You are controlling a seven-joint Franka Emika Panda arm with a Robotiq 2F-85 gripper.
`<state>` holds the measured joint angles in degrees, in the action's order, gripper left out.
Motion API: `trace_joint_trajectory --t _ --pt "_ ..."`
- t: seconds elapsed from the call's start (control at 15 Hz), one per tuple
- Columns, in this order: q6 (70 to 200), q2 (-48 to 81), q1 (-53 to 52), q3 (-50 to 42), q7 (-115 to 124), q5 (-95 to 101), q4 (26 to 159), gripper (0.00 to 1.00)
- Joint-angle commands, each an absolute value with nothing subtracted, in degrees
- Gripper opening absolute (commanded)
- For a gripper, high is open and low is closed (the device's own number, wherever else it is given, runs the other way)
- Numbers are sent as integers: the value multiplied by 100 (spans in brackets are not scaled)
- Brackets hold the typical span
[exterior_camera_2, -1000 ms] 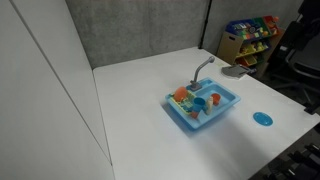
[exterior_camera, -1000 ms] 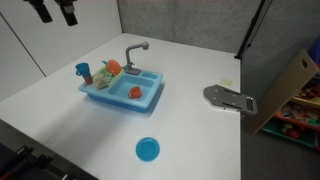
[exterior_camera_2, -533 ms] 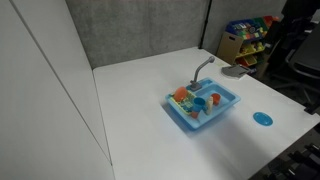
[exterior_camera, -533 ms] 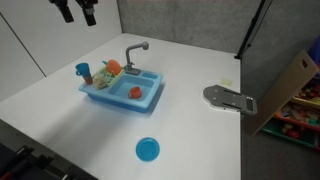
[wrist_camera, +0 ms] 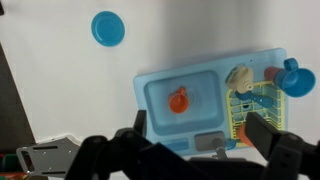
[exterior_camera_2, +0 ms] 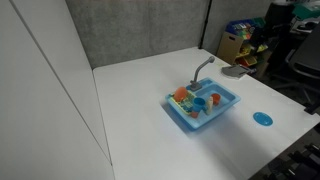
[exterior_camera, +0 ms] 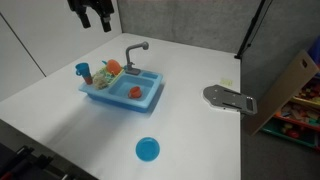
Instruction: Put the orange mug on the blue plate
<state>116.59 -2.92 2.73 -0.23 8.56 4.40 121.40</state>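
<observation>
The orange mug [exterior_camera: 135, 92] lies in the basin of the light-blue toy sink [exterior_camera: 110, 95]; in the wrist view the mug [wrist_camera: 179, 100] shows from above in the sink [wrist_camera: 160, 120]. The blue plate [exterior_camera: 147, 150] lies flat on the white table near the front edge, apart from the sink, and also shows in the other exterior view [exterior_camera_2: 263, 118] and the wrist view [wrist_camera: 107, 28]. My gripper [exterior_camera: 95, 12] hangs high above the table's far side, well away from the mug. In the wrist view the gripper [wrist_camera: 200, 127] is open and empty.
A small blue cup [exterior_camera: 83, 71] and an orange-and-green toy piece [exterior_camera: 110, 68] sit in the sink's rack side, next to a grey tap [exterior_camera: 135, 50]. A grey flat object [exterior_camera: 228, 98] lies at the table's right edge. A shelf with coloured bins stands beyond that edge.
My gripper has moved to the right along the top of the exterior view, closer to above the sink. The mug, the plate and the sink have not moved.
</observation>
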Motion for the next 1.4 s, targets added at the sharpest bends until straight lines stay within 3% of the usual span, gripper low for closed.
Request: trace_joint_trajectory --t 0.0,1.33 --pt "11863 115 252 -87 884 440 11872 100" --pt "12451 1067 252 -327 849 356 11871 100"
